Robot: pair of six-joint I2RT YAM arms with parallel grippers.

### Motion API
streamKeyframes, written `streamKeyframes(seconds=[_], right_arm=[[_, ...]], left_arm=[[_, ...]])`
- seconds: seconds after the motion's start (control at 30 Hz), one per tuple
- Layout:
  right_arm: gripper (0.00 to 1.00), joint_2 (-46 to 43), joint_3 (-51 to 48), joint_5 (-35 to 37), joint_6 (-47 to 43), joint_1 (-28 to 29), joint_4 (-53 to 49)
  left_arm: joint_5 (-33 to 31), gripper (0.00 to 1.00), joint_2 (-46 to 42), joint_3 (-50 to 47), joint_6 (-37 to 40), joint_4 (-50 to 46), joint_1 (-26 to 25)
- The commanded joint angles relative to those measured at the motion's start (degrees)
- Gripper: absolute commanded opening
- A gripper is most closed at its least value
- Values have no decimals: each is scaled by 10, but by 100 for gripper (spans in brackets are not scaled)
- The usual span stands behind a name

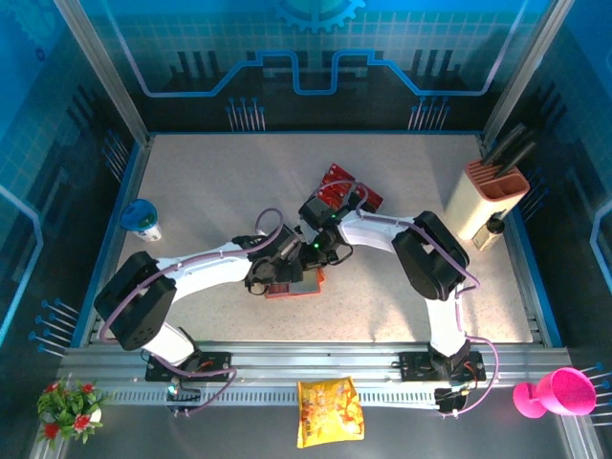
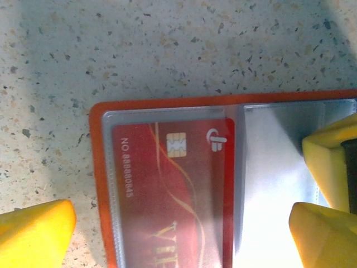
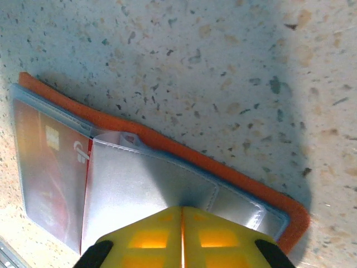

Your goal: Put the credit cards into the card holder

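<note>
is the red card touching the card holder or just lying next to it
Touching. The left wrist view shows the red card slid inside a clear pocket of the orange card holder, film covering its chip and number.

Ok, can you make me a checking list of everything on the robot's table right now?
Surface: speckled table, no spills seen.
Job's things: orange card holder lies open, with one red credit card in its clear pocket; loose credit cards are piled farther back.
Clutter: blue-and-white cup, knife block.
Grippers: left fingers open above the holder; right fingers shut at a silvery pocket leaf, cannot tell if pinching it.
Cables: purple cables run along both arms.
Surroundings: snack bag, pink cup and flowers by the near edge; blue walls.
</note>
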Motion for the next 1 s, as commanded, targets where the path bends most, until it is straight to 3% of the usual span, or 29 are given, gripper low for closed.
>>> streamKeyframes(seconds=[0.0,0.5,0.7,0.97], right_arm=[[9,15,-4,-13,12,8,0],[10,-15,-2,-7,25,-7,0],[22,-42,-15,2,36,-18,3],[28,-25,-21,0,52,-19,13]], left_arm=[[-9,99,10,-14,8,8,-4],[-17,99,34,-46,6,10,-4],[-13,99,33,-51,6,16,-4],[-10,99,34,-53,10,20,-4]])
